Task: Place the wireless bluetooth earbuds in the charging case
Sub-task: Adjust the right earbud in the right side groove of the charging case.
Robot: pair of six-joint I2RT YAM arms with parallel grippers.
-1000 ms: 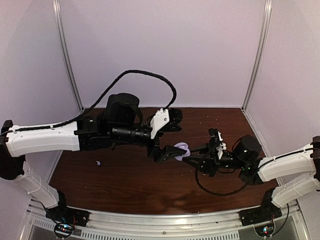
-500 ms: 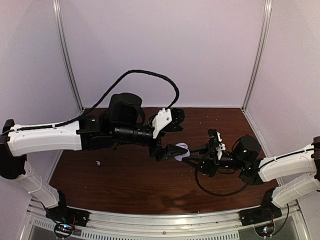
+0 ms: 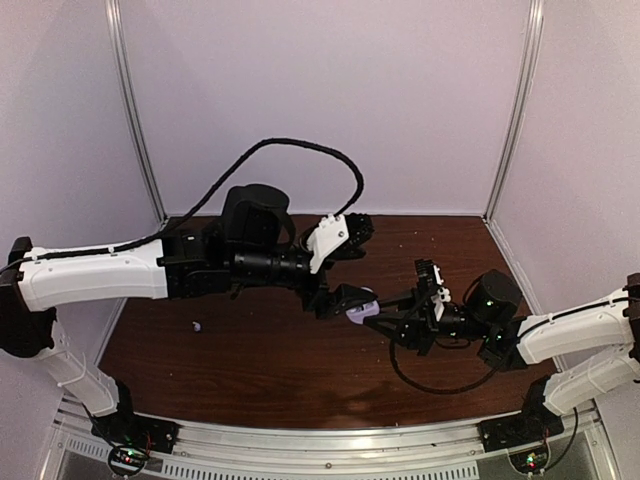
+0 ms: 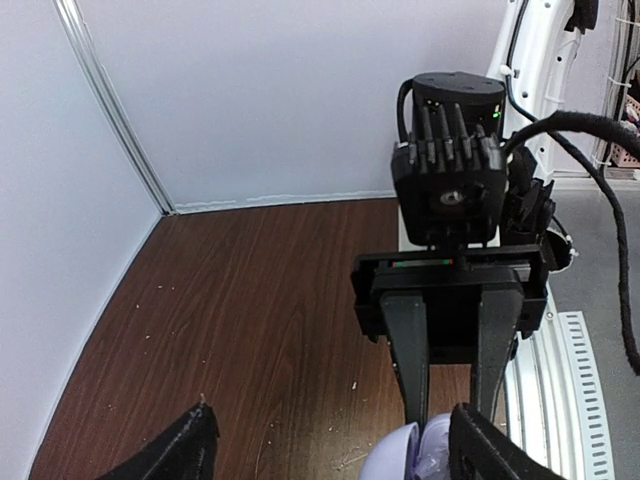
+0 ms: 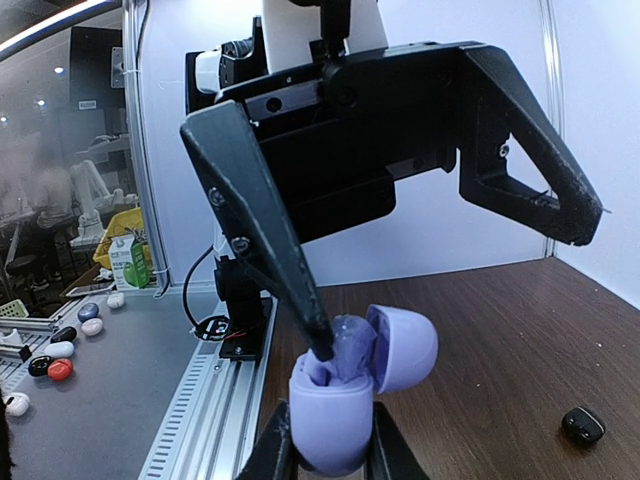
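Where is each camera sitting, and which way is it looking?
Top camera: high behind the arms, looking down at the table; both arms show, left gripper and right gripper close together at the charging case.
Left wrist: on the left arm, facing the right gripper head-on; its own fingers show at the bottom.
Right wrist: on the right arm, facing the left gripper; its own fingers pinch the case.
Both wrist views share the open case.

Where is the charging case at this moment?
The open charging case is near the table's centre in the top view, clamped by the right fingers; one of the open left fingers reaches into it.
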